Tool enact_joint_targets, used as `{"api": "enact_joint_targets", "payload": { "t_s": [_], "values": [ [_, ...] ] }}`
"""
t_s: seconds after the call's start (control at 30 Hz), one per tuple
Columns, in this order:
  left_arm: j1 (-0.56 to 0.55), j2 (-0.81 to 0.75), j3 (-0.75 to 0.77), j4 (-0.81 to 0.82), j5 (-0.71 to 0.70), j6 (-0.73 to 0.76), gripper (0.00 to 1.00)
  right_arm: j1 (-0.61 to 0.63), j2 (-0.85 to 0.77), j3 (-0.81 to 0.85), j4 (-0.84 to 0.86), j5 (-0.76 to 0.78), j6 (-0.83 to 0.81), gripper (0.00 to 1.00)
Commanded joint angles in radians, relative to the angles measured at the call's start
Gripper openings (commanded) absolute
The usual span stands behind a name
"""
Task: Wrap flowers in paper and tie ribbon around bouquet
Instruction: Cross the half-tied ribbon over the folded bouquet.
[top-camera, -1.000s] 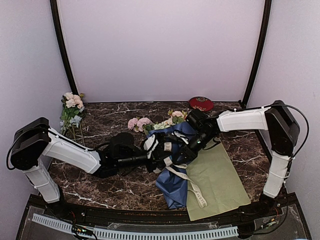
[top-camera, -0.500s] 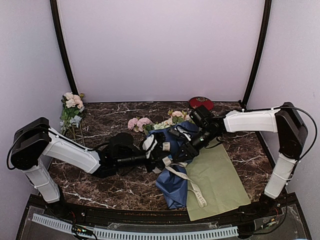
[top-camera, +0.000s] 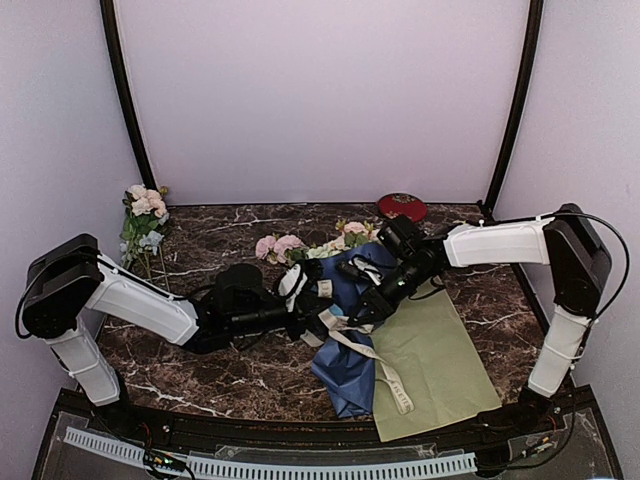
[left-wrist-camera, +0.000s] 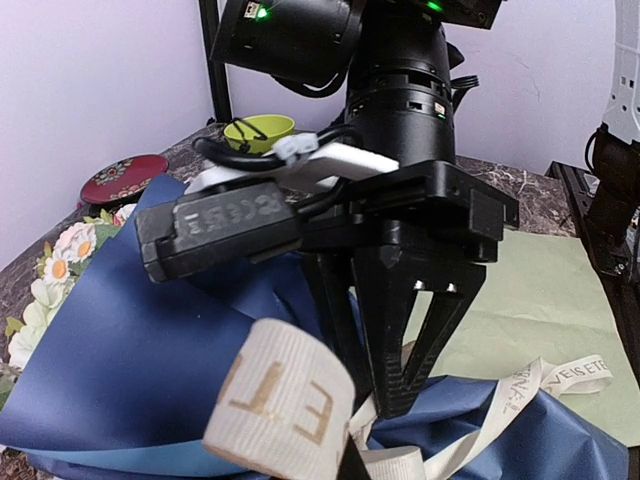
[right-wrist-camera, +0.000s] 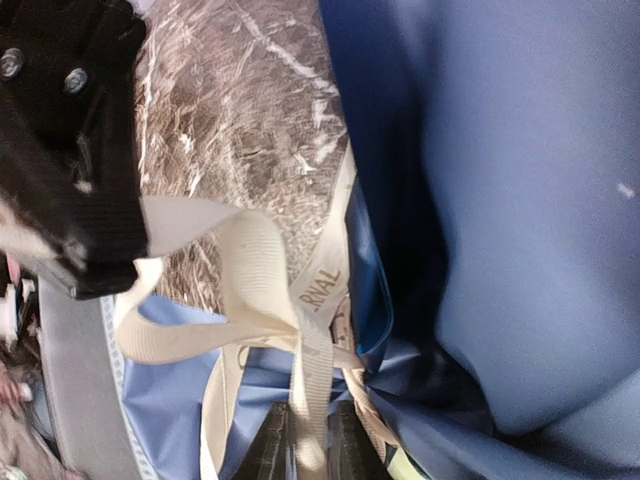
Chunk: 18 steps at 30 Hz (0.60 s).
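Right gripper (top-camera: 362, 308) has stayed almost in place since a second ago, jaws narrowing onto a ribbon (right-wrist-camera: 255, 270) strand beside its crossing. Left gripper (top-camera: 322, 315), closed tight, is holding the ribbon loop just beside it. Bouquet (top-camera: 345, 375) is lying mid-table, flowers (top-camera: 280, 245) pointing toward the back. Judging by this, the tie is being pulled snug.

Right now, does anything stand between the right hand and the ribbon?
Nothing visible does. The right hand is at the ribbon: one strand runs between its fingertips, just over the blue paper.
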Motion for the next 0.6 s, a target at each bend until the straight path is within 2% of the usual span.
{"api": "enact_joint_targets", "payload": {
  "t_s": [0.0,0.07,0.13,0.2,0.27,0.47,0.57],
  "values": [
    [0.013,-0.014,-0.019,0.019,-0.007,-0.028,0.00,0.008,0.014,0.010,0.016,0.003,0.005,0.06],
    [0.022,-0.020,-0.028,0.021,-0.022,-0.040,0.00,0.007,0.000,0.006,0.029,-0.022,0.008,0.00],
    [0.043,-0.024,-0.041,0.017,-0.029,-0.072,0.00,0.007,-0.027,0.002,0.037,-0.040,0.010,0.00],
    [0.069,-0.025,-0.055,0.010,-0.041,-0.127,0.06,0.007,-0.051,-0.001,0.039,-0.049,0.014,0.00],
    [0.088,-0.024,-0.081,0.013,-0.082,-0.175,0.17,0.007,-0.069,-0.008,0.045,-0.053,0.024,0.00],
    [0.098,-0.053,-0.183,0.102,-0.278,-0.247,0.65,0.007,-0.085,-0.044,0.062,-0.044,0.052,0.00],
    [0.102,-0.087,-0.215,0.113,-0.321,-0.257,0.76,0.007,-0.087,-0.048,0.076,-0.057,0.061,0.00]
  ]
}}
